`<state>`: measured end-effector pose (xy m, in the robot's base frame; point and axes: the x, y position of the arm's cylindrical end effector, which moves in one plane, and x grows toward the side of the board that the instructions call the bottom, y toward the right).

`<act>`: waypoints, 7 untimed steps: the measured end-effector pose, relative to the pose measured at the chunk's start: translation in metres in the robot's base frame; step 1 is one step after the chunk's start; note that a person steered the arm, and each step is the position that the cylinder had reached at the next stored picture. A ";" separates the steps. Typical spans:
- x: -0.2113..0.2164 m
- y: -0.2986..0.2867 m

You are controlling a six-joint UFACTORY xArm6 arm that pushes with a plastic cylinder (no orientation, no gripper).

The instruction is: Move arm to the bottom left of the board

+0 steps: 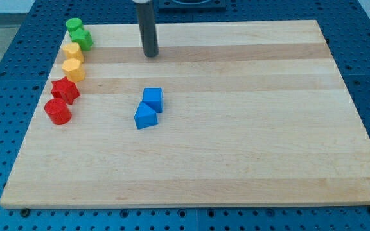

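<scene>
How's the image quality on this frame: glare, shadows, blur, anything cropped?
Camera view: even, soft lighting, no strong glare on the wooden board; the two blue blocks throw only faint shadows; edges look sharp, no motion blur on my tip; the rod's upper part is cut off at the view's top; the board narrows toward the view's top, plain perspective, no obvious lens distortion.

A wooden board (236, 160) is seen. My tip (150, 55) is set near its top, above two touching blue blocks (149, 108). Green (78, 33), yellow (72, 61) and red blocks (61, 101) are lined along the left edge.
</scene>
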<state>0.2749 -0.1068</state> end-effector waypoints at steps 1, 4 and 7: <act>-0.044 -0.046; -0.084 -0.090; -0.045 -0.029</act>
<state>0.2296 -0.1353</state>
